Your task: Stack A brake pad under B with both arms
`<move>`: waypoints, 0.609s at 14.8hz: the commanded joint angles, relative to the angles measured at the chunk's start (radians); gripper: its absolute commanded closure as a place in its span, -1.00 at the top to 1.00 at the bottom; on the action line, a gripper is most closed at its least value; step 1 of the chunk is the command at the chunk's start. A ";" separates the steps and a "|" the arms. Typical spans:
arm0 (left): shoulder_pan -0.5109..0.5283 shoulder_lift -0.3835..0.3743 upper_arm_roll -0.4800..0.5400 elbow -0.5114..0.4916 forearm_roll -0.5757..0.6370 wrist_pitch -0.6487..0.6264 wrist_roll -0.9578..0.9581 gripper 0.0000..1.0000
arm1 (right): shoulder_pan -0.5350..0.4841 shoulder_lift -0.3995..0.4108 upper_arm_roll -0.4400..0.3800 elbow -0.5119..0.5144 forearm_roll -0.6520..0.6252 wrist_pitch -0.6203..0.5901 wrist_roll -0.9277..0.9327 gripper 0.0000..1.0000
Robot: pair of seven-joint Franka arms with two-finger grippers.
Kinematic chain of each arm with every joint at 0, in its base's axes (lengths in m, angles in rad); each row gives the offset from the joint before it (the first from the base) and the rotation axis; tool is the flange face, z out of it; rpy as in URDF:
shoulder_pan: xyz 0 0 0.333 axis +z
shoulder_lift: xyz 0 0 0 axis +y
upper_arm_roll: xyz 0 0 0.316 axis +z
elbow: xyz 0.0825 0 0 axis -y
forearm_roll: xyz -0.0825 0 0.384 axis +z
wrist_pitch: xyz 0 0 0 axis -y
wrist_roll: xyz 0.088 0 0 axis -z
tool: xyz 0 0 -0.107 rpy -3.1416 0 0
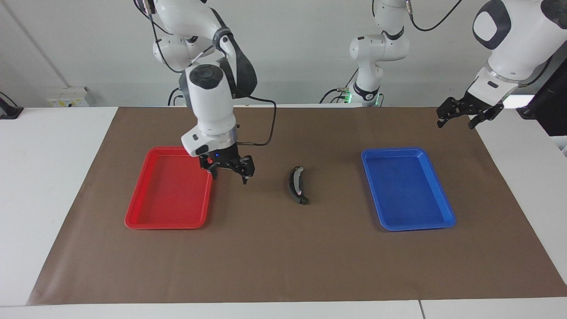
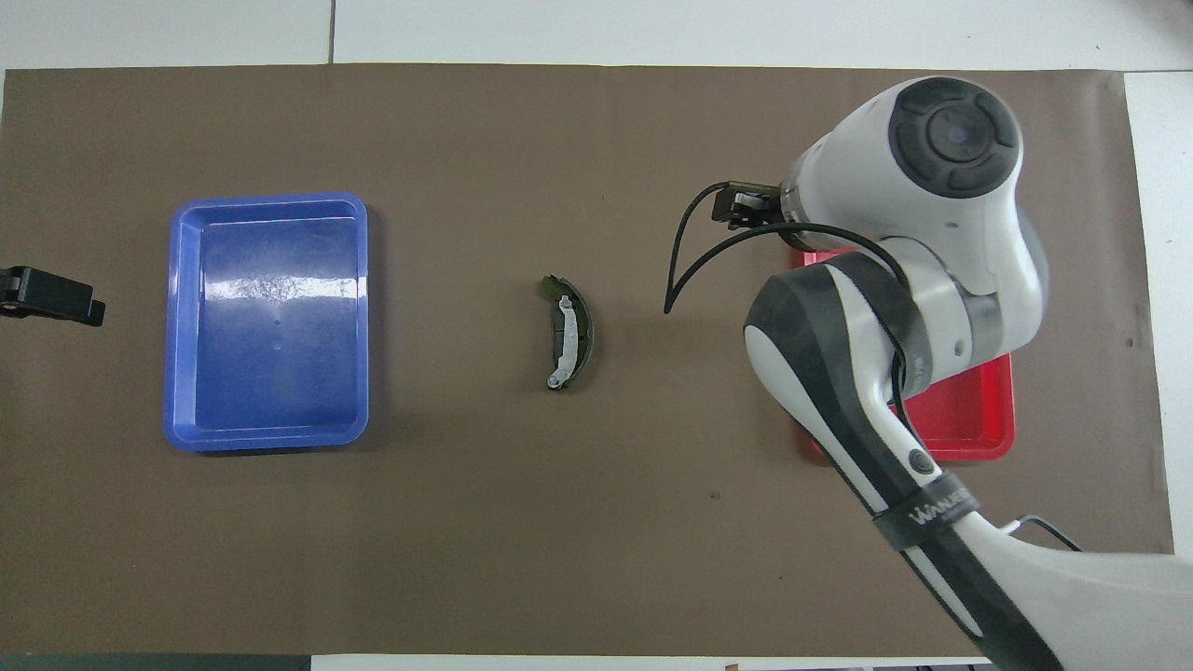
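Observation:
B (image 1: 297, 185), the long black crescent with a silvery-grey end and a small pale mark, lies on the brown mat midway between the two trays. It also shows in the overhead view (image 2: 569, 328), with a lighter grey strip along its inner curve. I cannot make out the short A brake pad as a separate piece. My right gripper (image 1: 229, 177) is open and empty, raised over the red tray's edge; its own wrist partly hides it in the overhead view. My left gripper (image 1: 455, 124) is open and empty, waiting above the mat's edge at the left arm's end (image 2: 51, 296).
A red tray (image 1: 170, 223) lies toward the right arm's end of the mat and a blue tray (image 1: 409, 227) toward the left arm's end; neither holds anything. The brown mat (image 1: 283, 261) covers most of the white table.

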 commanded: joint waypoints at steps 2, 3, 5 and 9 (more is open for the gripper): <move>0.012 -0.006 -0.006 -0.004 -0.002 -0.010 0.006 0.99 | -0.132 -0.119 0.019 -0.026 -0.015 -0.119 -0.123 1.00; 0.012 -0.006 -0.006 -0.004 -0.002 -0.010 0.006 0.99 | -0.161 -0.148 0.017 -0.026 -0.015 -0.160 -0.170 1.00; 0.012 -0.006 -0.006 -0.004 -0.002 -0.010 0.006 0.99 | -0.230 -0.197 0.017 -0.026 -0.009 -0.228 -0.254 1.00; 0.012 -0.006 -0.006 -0.004 -0.002 -0.010 0.006 0.99 | -0.304 -0.274 0.017 -0.021 -0.002 -0.387 -0.368 1.00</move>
